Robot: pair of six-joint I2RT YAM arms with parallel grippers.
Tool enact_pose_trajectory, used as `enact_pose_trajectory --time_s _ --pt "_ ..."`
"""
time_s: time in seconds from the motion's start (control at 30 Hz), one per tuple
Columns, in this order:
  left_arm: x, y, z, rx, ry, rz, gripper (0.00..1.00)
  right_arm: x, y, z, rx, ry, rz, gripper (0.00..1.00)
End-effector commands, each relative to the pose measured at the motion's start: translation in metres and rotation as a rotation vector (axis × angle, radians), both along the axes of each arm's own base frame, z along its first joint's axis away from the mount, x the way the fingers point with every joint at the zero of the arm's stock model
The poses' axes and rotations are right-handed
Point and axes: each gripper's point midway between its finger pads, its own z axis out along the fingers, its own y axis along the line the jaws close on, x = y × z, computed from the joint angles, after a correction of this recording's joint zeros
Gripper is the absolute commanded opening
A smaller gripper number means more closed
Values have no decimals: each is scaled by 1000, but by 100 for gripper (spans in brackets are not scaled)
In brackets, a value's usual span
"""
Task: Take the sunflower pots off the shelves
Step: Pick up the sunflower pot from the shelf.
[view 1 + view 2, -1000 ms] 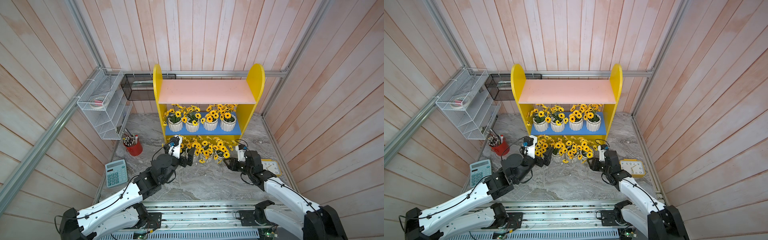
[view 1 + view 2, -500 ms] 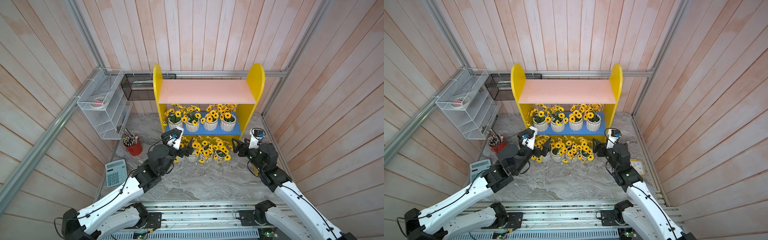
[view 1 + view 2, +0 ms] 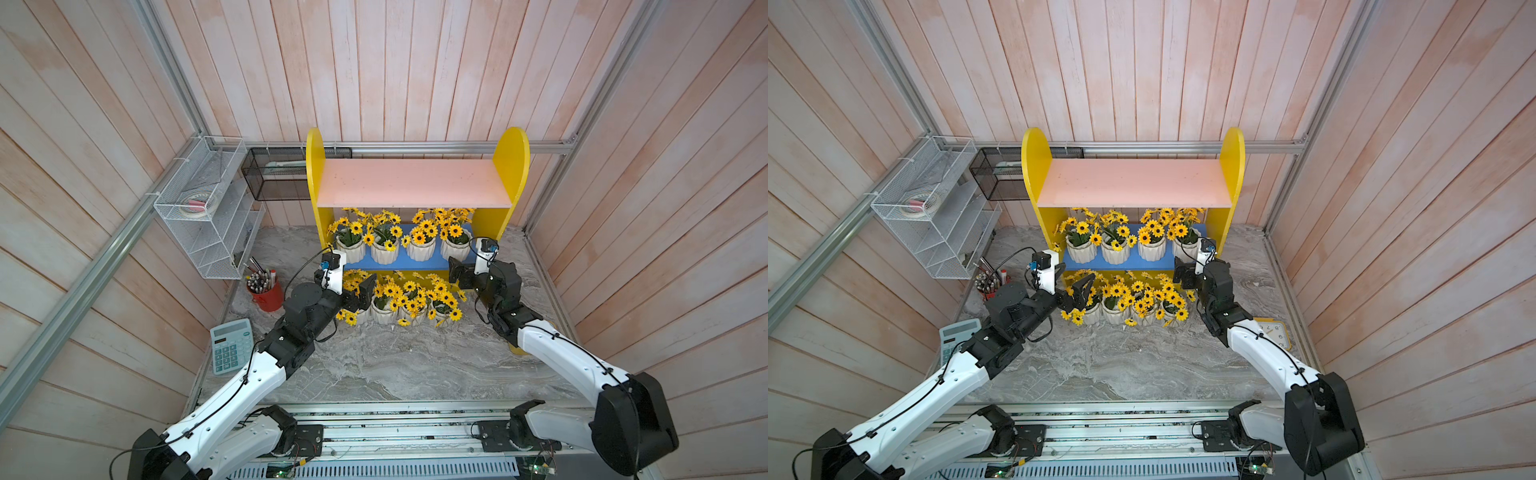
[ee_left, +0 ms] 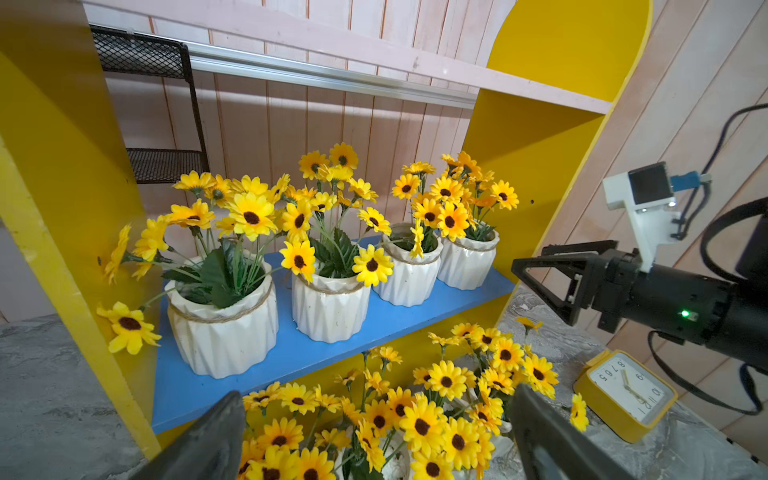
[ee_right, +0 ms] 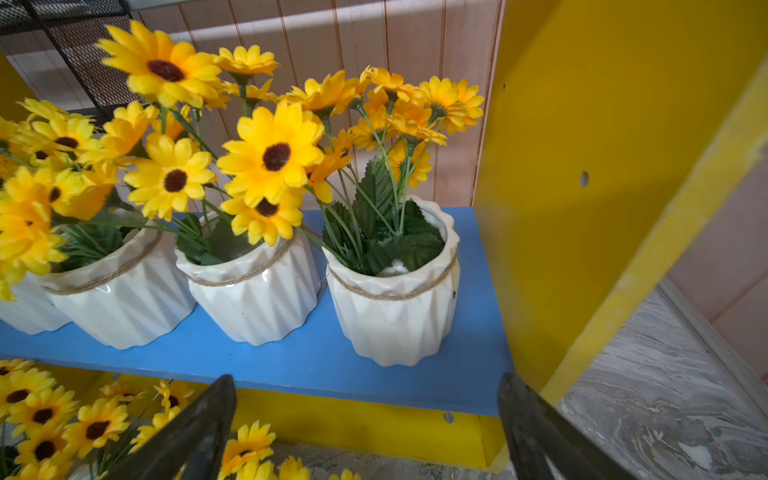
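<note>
The left hand (image 3: 360,293) is held open, its fingers spread wide with nothing gripped, over the left end of a row of four sunflower pots (image 3: 384,315). These pots are set on the surface (image 3: 395,365) just on the near side of the shelves (image 3: 512,166). The right hand (image 3: 459,273) is likewise seen open and empty. It is poised at the right end of the blue lower board (image 3: 432,264), close to the rightmost pot (image 5: 395,320) there but apart from it. Four pots in all are lined up upright, side by side, on that board beneath the pink upper board (image 3: 411,183). A yellow clock (image 4: 623,395) is seen on the surface at the right, and a red pen cup (image 3: 266,297) and a calculator (image 3: 231,347) at the left.
</note>
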Motion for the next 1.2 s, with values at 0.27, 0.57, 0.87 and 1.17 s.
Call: enact_pose_trajectory --time_s 0.27,0.57,0.87,1.17 --pt "-2 3 10 23 -56 5 100 36 0 12 4 -40 54 98" --pt "-4 -2 10 23 -56 -24 100 57 1 0 -20 -57 49 98" --pt "-5 -5 8 26 -52 -34 100 75 -3 -5 4 -109 -8 98" --pt "-3 -10 4 27 -40 -54 100 86 -4 -13 -11 -137 -27 98"
